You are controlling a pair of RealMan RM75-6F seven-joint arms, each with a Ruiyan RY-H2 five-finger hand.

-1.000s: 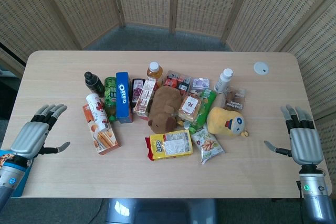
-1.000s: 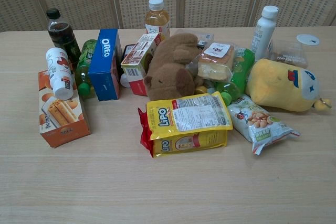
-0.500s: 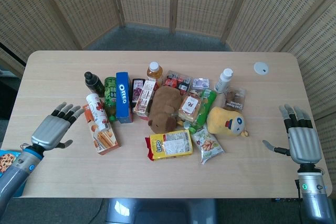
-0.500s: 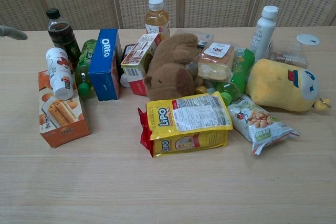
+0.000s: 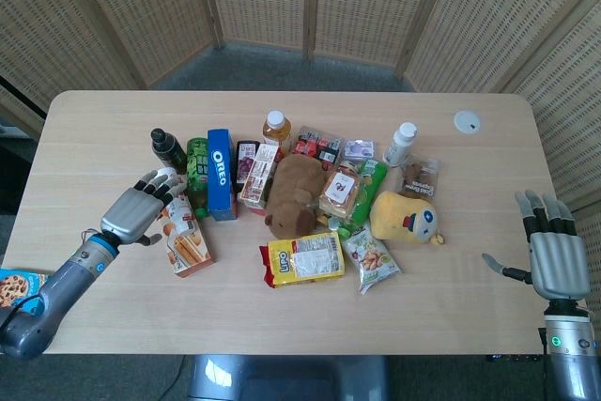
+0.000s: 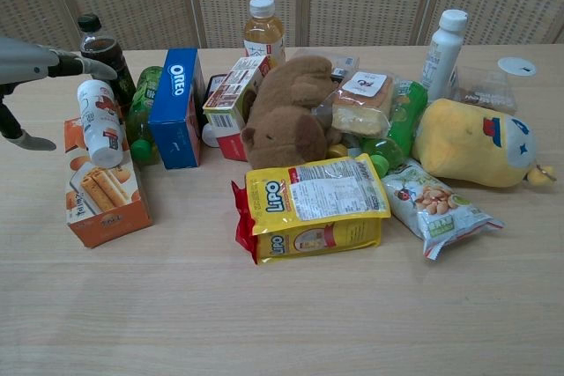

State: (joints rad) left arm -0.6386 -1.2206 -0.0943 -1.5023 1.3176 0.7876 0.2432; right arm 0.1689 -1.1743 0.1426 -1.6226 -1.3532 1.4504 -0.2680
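My left hand (image 5: 138, 209) hovers open over the left end of the pile, fingers spread above the white can (image 6: 101, 122) and the orange biscuit box (image 5: 183, 243). In the chest view the left hand (image 6: 35, 66) enters from the left edge, just beside the white can and the dark bottle (image 6: 101, 55). It holds nothing. My right hand (image 5: 556, 254) stays open near the table's right edge, apart from everything; the yellow plush toy (image 5: 404, 217) is the nearest thing to it.
The pile holds a blue Oreo box (image 5: 221, 174), a green bottle (image 5: 197, 168), a brown plush animal (image 5: 293, 194), a yellow Lipo packet (image 5: 304, 258), a nut bag (image 5: 372, 258), a juice bottle (image 5: 276, 129) and a white bottle (image 5: 401, 143). A white lid (image 5: 467, 121) lies far right.
My left hand has moved right and forward from the table's left edge to above the white can and orange box. The right hand has drifted slightly right and back.
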